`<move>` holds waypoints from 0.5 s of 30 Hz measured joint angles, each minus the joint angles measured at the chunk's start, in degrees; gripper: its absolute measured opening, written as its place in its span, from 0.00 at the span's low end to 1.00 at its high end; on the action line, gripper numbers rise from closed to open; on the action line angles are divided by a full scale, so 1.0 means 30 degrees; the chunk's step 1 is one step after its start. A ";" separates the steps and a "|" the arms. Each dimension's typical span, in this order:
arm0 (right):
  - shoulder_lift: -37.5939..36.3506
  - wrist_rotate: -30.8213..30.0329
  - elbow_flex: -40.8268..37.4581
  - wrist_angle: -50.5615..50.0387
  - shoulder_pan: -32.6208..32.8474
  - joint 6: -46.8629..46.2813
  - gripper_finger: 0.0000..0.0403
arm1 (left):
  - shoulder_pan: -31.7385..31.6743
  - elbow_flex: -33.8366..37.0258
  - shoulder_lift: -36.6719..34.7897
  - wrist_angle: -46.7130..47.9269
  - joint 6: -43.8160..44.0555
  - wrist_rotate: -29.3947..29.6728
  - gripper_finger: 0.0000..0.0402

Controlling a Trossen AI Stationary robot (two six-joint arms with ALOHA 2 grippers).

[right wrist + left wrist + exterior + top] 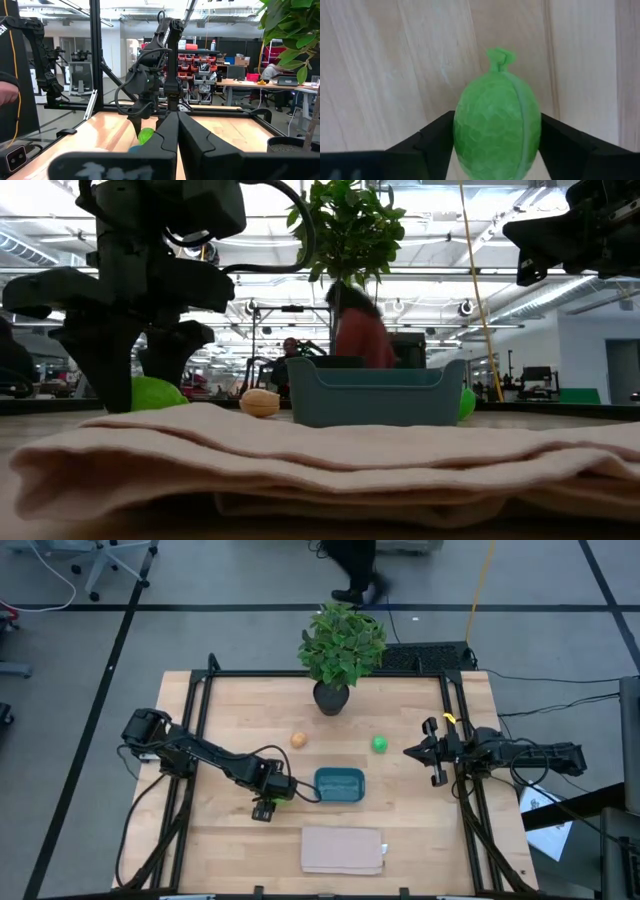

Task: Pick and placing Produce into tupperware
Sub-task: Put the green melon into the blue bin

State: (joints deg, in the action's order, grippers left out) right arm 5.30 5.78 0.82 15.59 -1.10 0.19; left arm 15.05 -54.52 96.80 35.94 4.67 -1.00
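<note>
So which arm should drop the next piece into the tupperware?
Left. The left gripper is beside the tupperware with its fingers on a green fruit. The right gripper waits shut by the table's right edge.

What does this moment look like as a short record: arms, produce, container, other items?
left gripper: low over the table beside the teal container, fingers on either side of a green oblong fruit
right gripper: waiting at the table's right side, fingers shut, holding nothing
green ball: on the table, outside the container
tan egg-shaped piece: on the table, outside the container
container contents: looks empty from above
other items: potted plant at the back, folded cloth at the front
</note>
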 joint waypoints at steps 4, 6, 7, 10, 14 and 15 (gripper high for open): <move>0.0003 -0.0001 -0.0006 0.0000 0.0000 0.0000 0.00 | 0.0000 -0.0007 -0.0017 0.0000 -0.0087 -0.0033 0.54; 0.0006 -0.0006 0.0000 0.0000 0.0007 0.0007 0.00 | -0.0005 -0.0007 -0.0017 0.0040 -0.0102 -0.0058 0.54; 0.0000 -0.0006 0.0000 0.0000 0.0000 0.0007 0.00 | -0.0007 -0.0007 -0.0017 0.0087 -0.0117 -0.0074 0.55; -0.0001 0.0001 0.0000 0.0000 0.0000 0.0007 0.00 | -0.0007 -0.0033 -0.0017 0.0516 -0.0325 -0.0092 0.59; 0.0000 -0.0006 -0.0002 0.0000 0.0000 0.0007 0.00 | -0.0032 -0.0349 0.0017 0.1517 -0.0524 -0.0086 0.62; 0.0003 -0.0001 -0.0003 -0.0005 0.0007 0.0007 0.00 | -0.0053 -0.0479 0.0020 0.1772 -0.0579 -0.0077 0.62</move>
State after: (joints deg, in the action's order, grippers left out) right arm 5.31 5.77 0.81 15.58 -1.08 0.21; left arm 14.89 -55.96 96.86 41.26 2.93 -1.23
